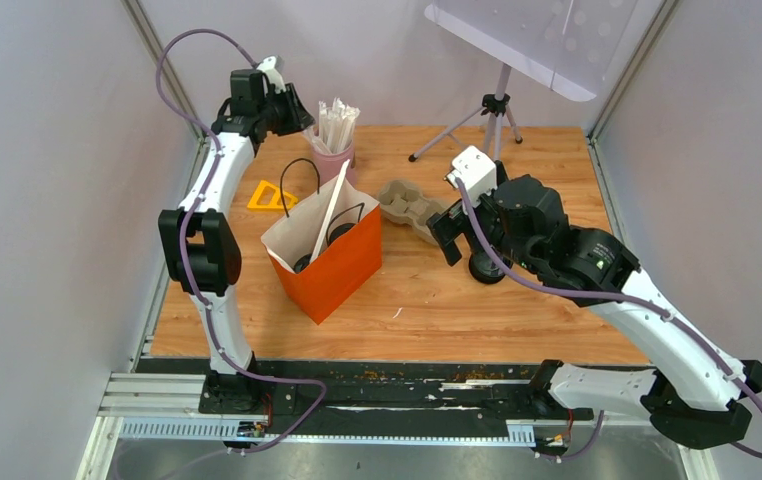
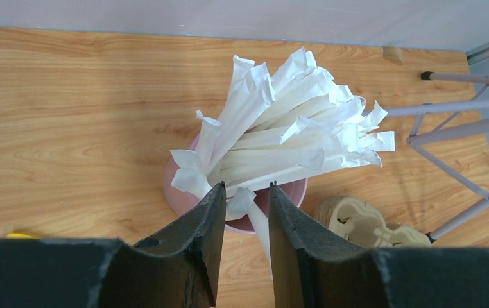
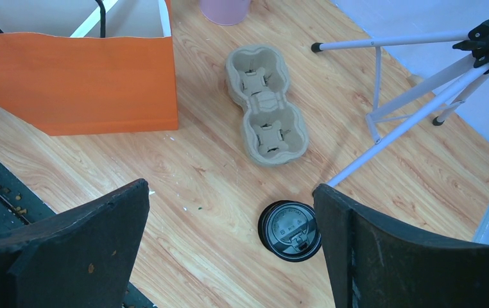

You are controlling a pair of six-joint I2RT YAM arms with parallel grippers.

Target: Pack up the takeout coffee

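An orange paper bag (image 1: 342,270) stands open in the middle of the table. Two dark round lids (image 1: 338,234) show inside it, with a white stick leaning out; the takeout coffee cups' bodies are hidden by the bag's walls. My left gripper (image 2: 246,186) hangs over the pink cup (image 2: 172,183) of white wrapped sticks (image 2: 287,128). Its jaws are narrowly apart, with one stick's end between them. My right gripper (image 3: 230,187) is wide open above a black round lid (image 3: 289,230) on the wood, which lies close to its right finger.
A grey pulp cup carrier (image 3: 266,106) lies between the bag (image 3: 81,83) and the black lid (image 1: 484,268). A tripod (image 1: 492,115) stands at the back right. A yellow triangle (image 1: 272,195) lies left of the bag.
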